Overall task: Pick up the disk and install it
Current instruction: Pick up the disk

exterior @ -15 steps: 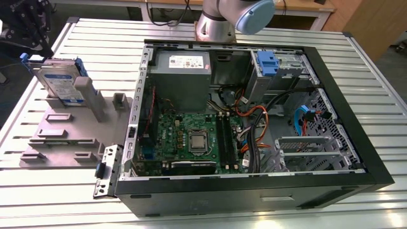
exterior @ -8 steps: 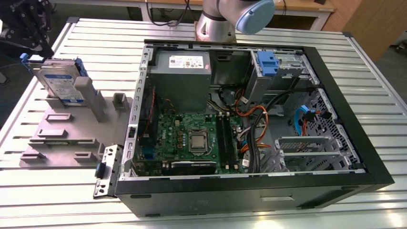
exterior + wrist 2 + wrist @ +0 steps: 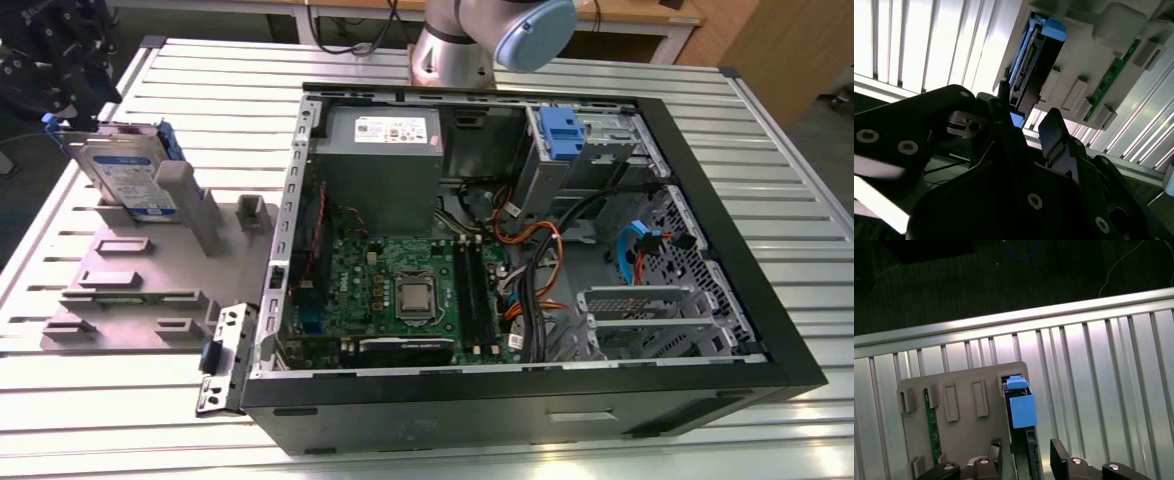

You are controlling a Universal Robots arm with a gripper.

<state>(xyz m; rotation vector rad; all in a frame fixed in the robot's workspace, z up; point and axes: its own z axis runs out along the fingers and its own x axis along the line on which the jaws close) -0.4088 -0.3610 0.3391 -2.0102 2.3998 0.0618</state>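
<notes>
Gripper (image 3: 1027, 447) partly open, holding nothing, hovering just over the disk (image 3: 1020, 407), one finger to each side; the disk stands on edge in the grey holder (image 3: 961, 440).

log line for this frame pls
stage: pre-grasp | gripper: open, aimed at disk, not touching | disk: upright in grey fixture, exterior view's left of open computer case | installed: no
</notes>
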